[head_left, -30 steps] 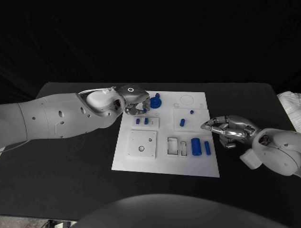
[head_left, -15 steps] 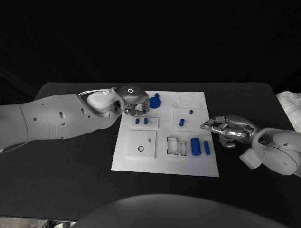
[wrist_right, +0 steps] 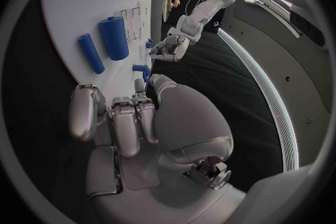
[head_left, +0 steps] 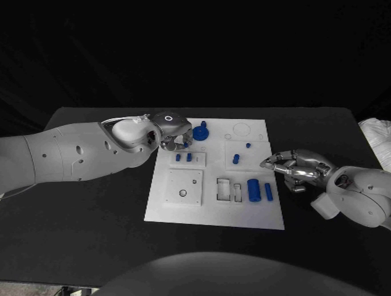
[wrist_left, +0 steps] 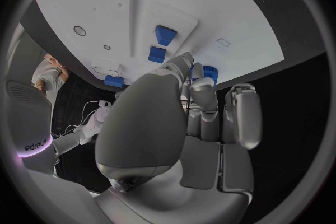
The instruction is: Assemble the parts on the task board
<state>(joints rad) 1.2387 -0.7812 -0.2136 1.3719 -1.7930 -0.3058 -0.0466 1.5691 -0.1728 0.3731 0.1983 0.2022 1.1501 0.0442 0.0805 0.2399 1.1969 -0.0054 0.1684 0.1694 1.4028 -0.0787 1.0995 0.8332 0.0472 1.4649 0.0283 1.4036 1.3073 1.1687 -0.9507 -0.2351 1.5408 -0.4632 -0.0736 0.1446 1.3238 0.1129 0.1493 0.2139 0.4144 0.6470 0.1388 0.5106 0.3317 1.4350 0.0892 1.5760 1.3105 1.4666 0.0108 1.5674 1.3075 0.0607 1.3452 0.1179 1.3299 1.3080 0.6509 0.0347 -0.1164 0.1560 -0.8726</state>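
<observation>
White task board [head_left: 215, 209], scattered blue parts [head_left: 254, 189]

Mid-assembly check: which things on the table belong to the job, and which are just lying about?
Job:
task board
thick blue cylinder
thin blue cylinder
blue knobbed part beside the left hand
small blue pegs
right hand, at the board's right edge

Lying about:
white bundle at the table's right edge
</observation>
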